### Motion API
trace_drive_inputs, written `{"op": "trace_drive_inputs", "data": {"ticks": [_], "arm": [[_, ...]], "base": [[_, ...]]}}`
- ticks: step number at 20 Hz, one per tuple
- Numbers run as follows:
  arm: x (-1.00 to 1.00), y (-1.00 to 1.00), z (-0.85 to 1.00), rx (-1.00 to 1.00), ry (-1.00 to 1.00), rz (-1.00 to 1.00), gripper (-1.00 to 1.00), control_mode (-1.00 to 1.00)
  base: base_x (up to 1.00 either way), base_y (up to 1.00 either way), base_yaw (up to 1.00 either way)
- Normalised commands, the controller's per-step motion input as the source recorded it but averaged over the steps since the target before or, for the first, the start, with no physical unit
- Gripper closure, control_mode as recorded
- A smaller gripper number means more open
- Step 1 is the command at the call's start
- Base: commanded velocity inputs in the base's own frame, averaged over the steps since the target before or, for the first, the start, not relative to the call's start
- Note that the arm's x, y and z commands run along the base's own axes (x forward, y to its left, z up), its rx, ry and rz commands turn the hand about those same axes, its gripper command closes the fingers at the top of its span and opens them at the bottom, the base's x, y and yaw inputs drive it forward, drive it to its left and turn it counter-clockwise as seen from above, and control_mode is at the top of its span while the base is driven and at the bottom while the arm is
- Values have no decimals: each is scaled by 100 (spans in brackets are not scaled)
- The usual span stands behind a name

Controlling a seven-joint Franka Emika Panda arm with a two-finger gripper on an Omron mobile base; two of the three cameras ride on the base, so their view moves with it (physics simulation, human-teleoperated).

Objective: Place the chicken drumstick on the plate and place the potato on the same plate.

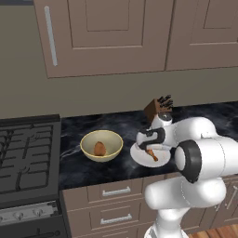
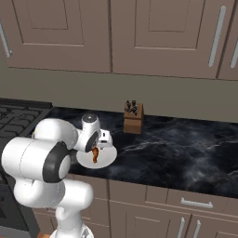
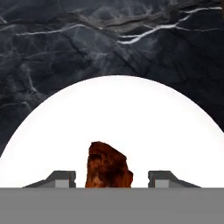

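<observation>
The white plate (image 1: 138, 157) (image 2: 108, 158) (image 3: 113, 113) sits on the black counter near its front edge. The chicken drumstick (image 1: 151, 154) (image 2: 95, 155) (image 3: 109, 166) rests on the plate, orange-brown, directly under my gripper (image 1: 149, 147) (image 2: 96, 149) (image 3: 111, 178). The gripper is open: in the hand view both fingertips (image 3: 61, 177) stand apart from the meat with a gap on each side. The potato (image 1: 99, 148) lies inside the pale-yellow bowl (image 1: 109, 155) to the left of the plate.
A wooden knife block (image 1: 156, 109) (image 2: 133, 119) stands behind the plate near the wall. The stove (image 1: 25, 153) (image 2: 18, 116) is at the left. Wall cabinets hang above; drawers sit below the counter's front edge.
</observation>
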Motion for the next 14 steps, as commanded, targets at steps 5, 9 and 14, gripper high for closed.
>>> {"op": "trace_drive_inputs", "data": {"ticks": [5, 9, 14], "arm": [[0, 0, 0, 0, 1, -1, -100, -100], [-20, 0, 49, 5, 0, -1, -100, -100], [-46, 1, 69, 15, 0, 1, -100, -100]], "base": [[0, 0, 0], [0, 0, 0], [0, 0, 0]]}}
